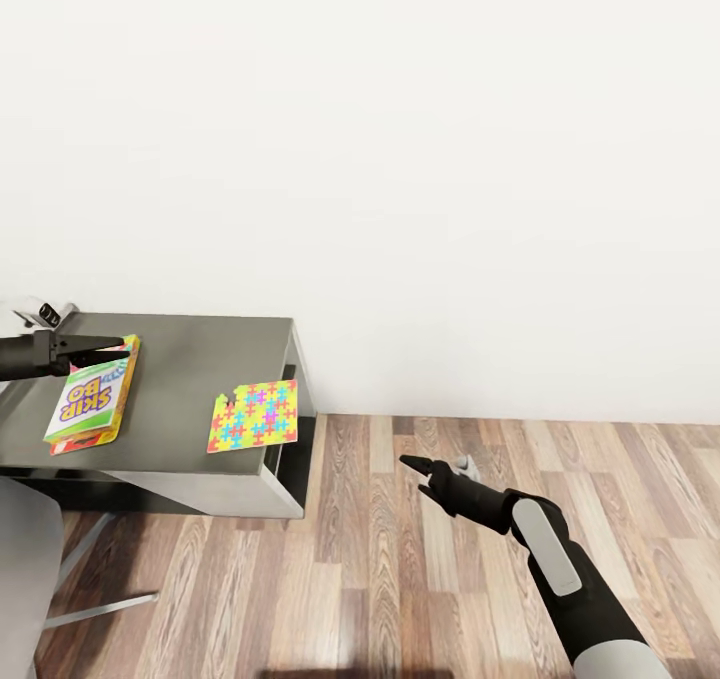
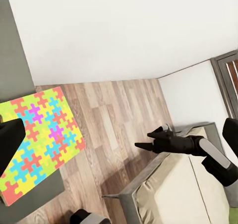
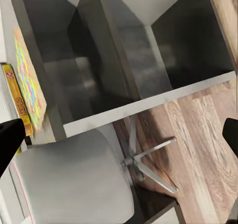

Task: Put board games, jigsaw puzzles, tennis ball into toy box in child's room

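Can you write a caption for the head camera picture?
Left gripper over Skip-Bo game box, colourful jigsaw sheet beside it.

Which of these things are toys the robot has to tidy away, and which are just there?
Toys to tidy:
- board game, under the left gripper
- jigsaw puzzle, flat near the table end

Just there:
- grey chair
- wood floor
- white wall

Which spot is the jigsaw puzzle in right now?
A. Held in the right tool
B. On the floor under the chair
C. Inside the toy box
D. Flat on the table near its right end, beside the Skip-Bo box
D. In the head view the jigsaw puzzle lies flat on the table near its right end, apart from the Skip-Bo box, while the right tool hangs over the floor, holding nothing.
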### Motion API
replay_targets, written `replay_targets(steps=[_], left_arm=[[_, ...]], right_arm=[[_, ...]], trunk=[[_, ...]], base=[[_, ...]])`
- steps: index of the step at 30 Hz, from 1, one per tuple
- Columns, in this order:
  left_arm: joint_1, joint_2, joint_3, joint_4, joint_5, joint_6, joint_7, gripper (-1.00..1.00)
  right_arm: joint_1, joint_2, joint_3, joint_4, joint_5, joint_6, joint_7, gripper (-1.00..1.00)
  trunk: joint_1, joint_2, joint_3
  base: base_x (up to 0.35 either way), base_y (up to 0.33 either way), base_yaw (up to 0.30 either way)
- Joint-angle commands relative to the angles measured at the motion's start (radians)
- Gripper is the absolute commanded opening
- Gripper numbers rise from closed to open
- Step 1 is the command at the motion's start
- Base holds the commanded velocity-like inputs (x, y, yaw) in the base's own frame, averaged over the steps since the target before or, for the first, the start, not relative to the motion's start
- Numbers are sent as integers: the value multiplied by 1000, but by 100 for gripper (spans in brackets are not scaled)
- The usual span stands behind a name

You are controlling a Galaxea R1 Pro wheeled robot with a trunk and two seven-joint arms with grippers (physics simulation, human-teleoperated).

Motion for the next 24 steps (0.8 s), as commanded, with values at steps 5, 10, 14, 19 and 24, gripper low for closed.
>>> replay_targets(steps=[5, 10, 14, 19, 24], left_arm=[[-1, 0, -1, 0, 0, 11, -4, 100], [-1, 0, -1, 0, 0, 9, -4, 100], [-1, 0, -1, 0, 0, 9, -4, 100], [-1, 0, -1, 0, -3, 9, -4, 100], [-1, 0, -1, 0, -4, 9, -4, 100]], right_arm=[[1, 0, 1, 0, 4, -16, 8, 100], [1, 0, 2, 3, 3, -36, 9, 100], [1, 0, 3, 4, 3, -43, 9, 100], [1, 1, 3, 4, 3, -46, 9, 100], [1, 3, 4, 5, 3, -47, 9, 100]], trunk=[[0, -1, -1], [0, -1, -1], [0, -1, -1], [0, -1, -1], [0, -1, -1]], base=[[4, 0, 3], [71, 0, 1], [155, 0, 0], [146, 0, 0], [38, 0, 19]])
